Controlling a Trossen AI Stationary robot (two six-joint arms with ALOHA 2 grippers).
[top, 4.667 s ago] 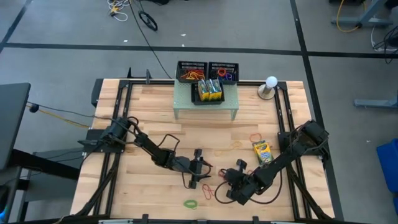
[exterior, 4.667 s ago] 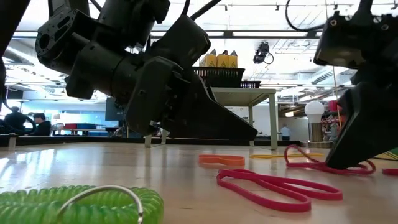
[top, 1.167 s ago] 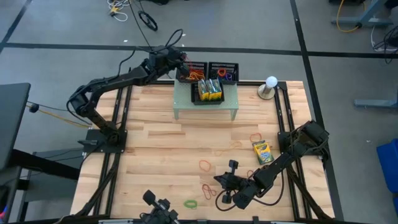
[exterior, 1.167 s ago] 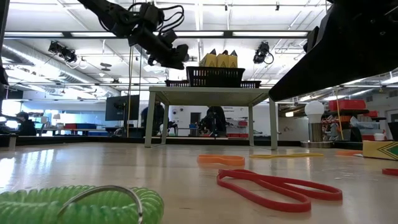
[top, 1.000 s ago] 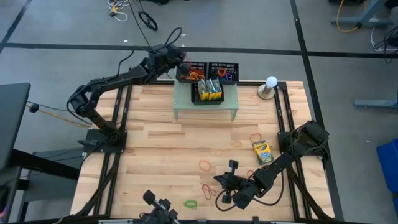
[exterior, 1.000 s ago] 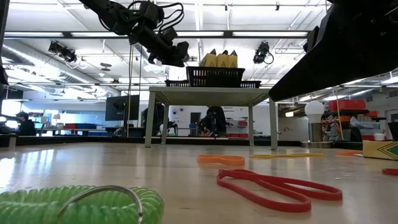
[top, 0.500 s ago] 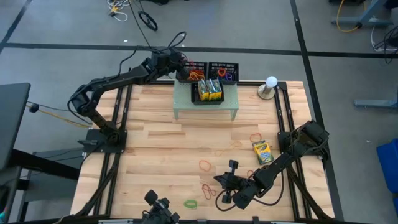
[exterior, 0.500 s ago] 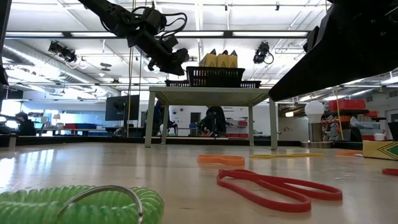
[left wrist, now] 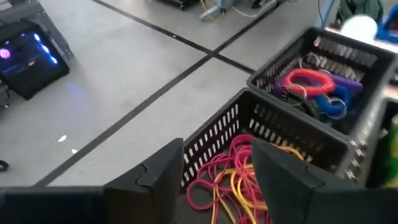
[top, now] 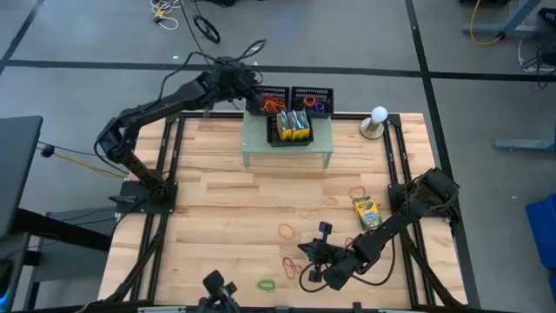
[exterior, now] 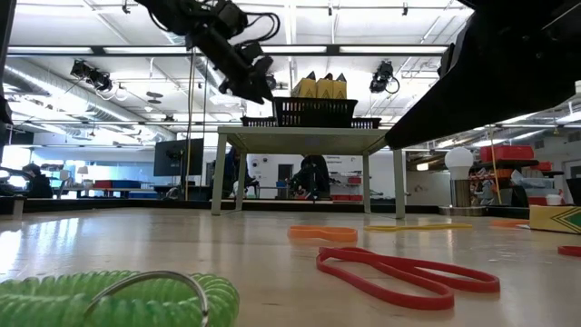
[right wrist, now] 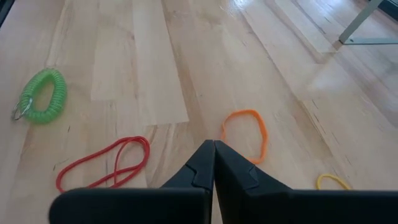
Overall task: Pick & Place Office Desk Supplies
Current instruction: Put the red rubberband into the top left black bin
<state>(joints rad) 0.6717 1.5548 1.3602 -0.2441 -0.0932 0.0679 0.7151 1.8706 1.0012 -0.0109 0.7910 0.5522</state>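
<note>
A: Where is the left gripper (top: 249, 89) at this moment?

B: It is stretched to the far edge of the table, about 11 o'clock from the table's centre in the high view. It hangs above the left black mesh tray (top: 267, 101). In the left wrist view its two fingers (left wrist: 163, 169) stand clearly apart and there is nothing between them. Under them, in the tray, lies a heap of red, orange and yellow rubber bands (left wrist: 227, 177).

A: And the other tray?

B: The right black mesh tray (top: 312, 98) touches the first one on its 3 o'clock side. It holds coiled loops in red, purple and blue (left wrist: 317, 87).

A: The crayon boxes?

B: Three crayon boxes (top: 292, 125) stand in a third tray on the pale green riser (top: 287, 149), just at the 6 o'clock side of the two trays. One more crayon box (top: 366, 211) lies flat on the wood, at about 4 o'clock from the table's centre.

A: What does the right gripper (top: 310, 255) do?

B: It is low over the table near 6 o'clock. Its fingers are pressed together and hold nothing. Ahead of the tips lies an orange band (right wrist: 246, 134); a red band (right wrist: 106, 163) and a green coiled loop (right wrist: 40, 94) lie to one side, and none of them touches the gripper.
</note>
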